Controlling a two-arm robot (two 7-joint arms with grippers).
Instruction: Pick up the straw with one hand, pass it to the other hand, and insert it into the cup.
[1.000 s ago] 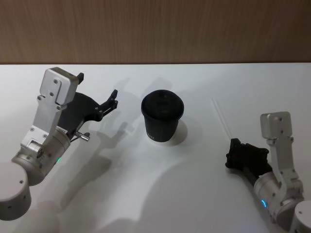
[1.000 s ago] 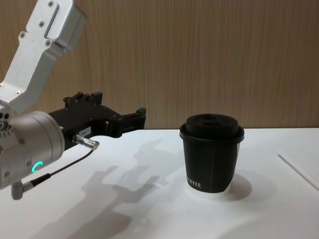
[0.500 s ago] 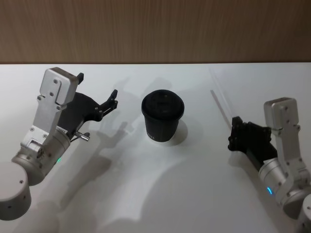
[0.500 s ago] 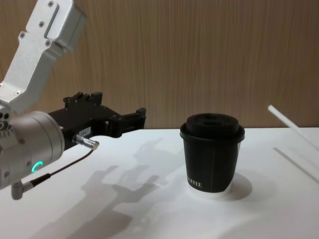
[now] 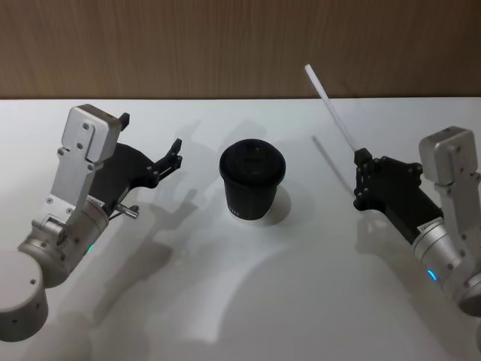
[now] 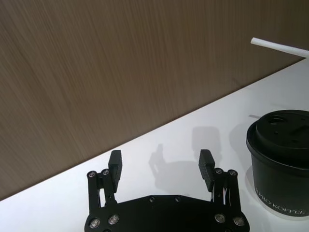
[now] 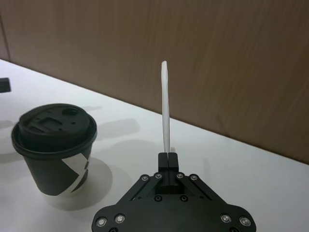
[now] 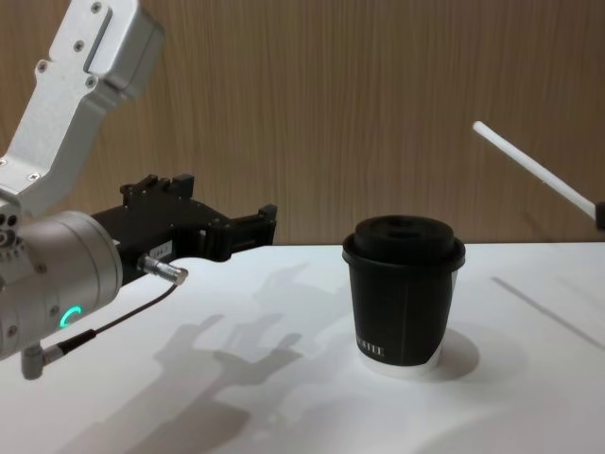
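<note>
Head view: one lidded black coffee cup [image 5: 251,180] upright on the desk [image 5: 225,301], one white straw [image 5: 331,109] clamped by its lower end in the right hand [image 5: 361,159], clear of the desk, right of the cup; left wrist view: left hand [image 6: 161,162] fingers apart, empty; chest view: straw tilted.

Left gripper [image 6: 161,162]: flat black plate, two short blocky fingers [image 6: 115,163], small silver screws [image 6: 103,172] just behind fingers. Further behind fingers: silver cylindrical wrist [image 8: 57,274], green ring light [image 8: 68,317], thin grey cable [image 8: 113,326] with metal plug, pale grey boxy bracket [image 8: 80,85]. Right gripper [image 7: 167,157]: black wedge body, silver screws behind fingers; further back, silver right wrist [image 5: 451,259], small blue light [image 5: 429,274].
</note>
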